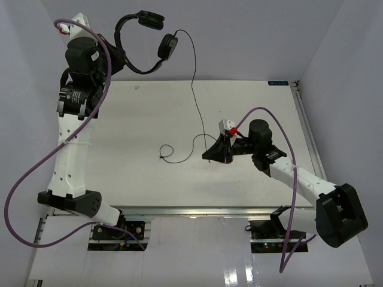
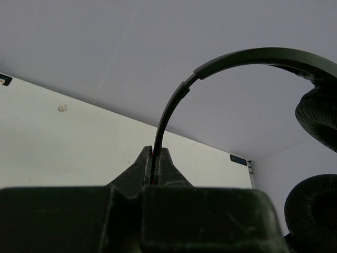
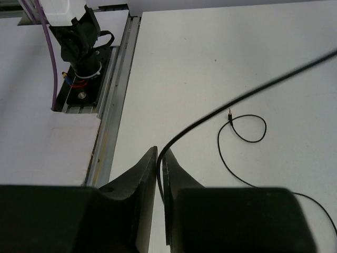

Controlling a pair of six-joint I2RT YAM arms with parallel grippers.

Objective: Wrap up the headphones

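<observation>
Headphones held aloft beyond the table's far edge, headband clamped in left claw, cord pinched in right claw above the table, plug resting on the table

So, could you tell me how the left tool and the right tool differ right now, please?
The left tool pinches the headband; the right tool pinches the thin cord. The left tool is held high at the far left; the right tool sits low over the middle of the table. Both are shut.
</observation>
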